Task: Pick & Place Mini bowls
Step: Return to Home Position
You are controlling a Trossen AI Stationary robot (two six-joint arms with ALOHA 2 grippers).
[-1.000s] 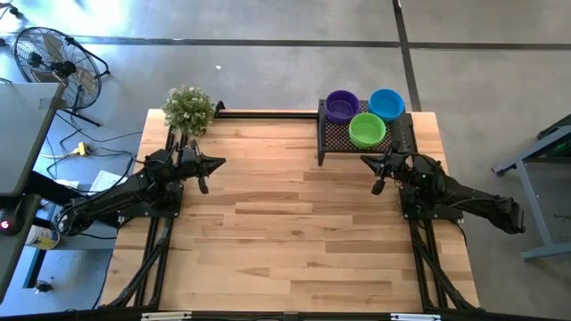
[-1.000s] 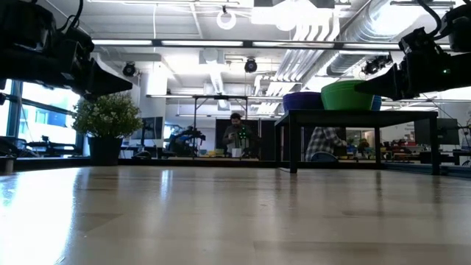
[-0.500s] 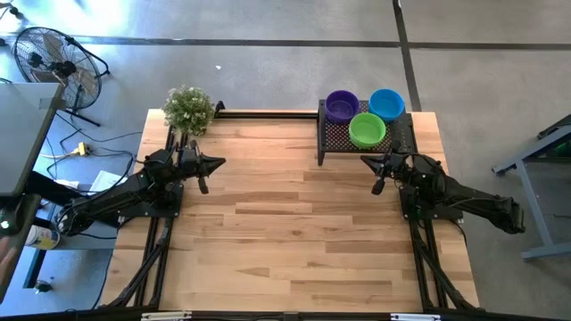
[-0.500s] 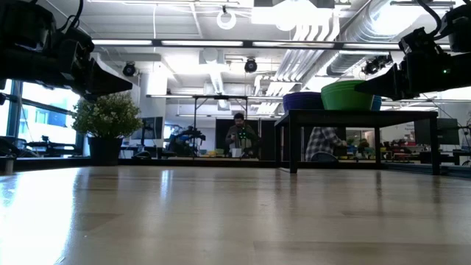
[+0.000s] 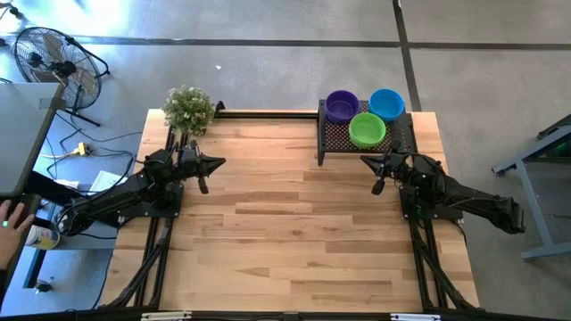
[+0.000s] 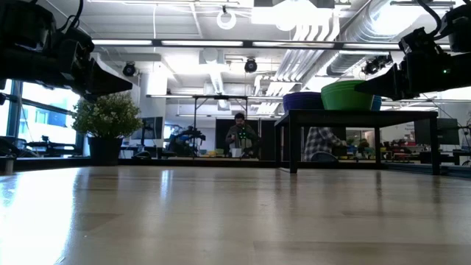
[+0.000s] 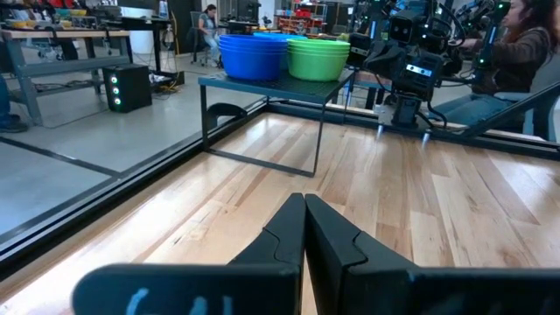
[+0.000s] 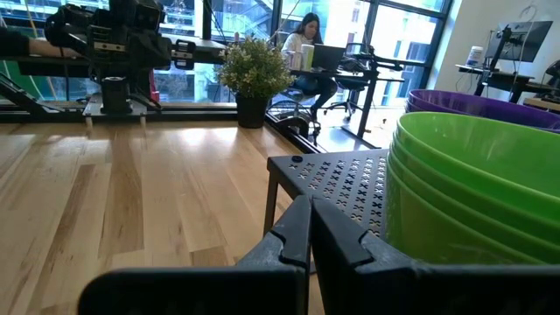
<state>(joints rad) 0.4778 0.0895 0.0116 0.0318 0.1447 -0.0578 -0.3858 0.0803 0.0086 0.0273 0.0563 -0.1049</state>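
Note:
Three stacks of mini bowls rest on a black mesh tray (image 5: 401,135) at the table's far right: purple (image 5: 342,105), blue (image 5: 386,103) and green (image 5: 367,129). In the right wrist view the green stack (image 8: 472,192) stands close by. My left gripper (image 5: 222,161) hovers shut over the table's left side, level, nothing in it. My right gripper (image 5: 363,160) hovers shut just in front of the tray, nothing in it. In each wrist view the fingers meet, in the left wrist view (image 7: 304,203) and in the right wrist view (image 8: 311,203).
A potted plant (image 5: 188,109) stands at the table's far left corner. The tray stands on black legs (image 7: 317,131) above the wood. The wooden table top (image 5: 294,232) stretches between the arms. A person's hand (image 5: 7,217) shows at the picture's left edge, off the table.
Both arms have kept still. A person's hand has come into the high view at the left edge, beside the table.

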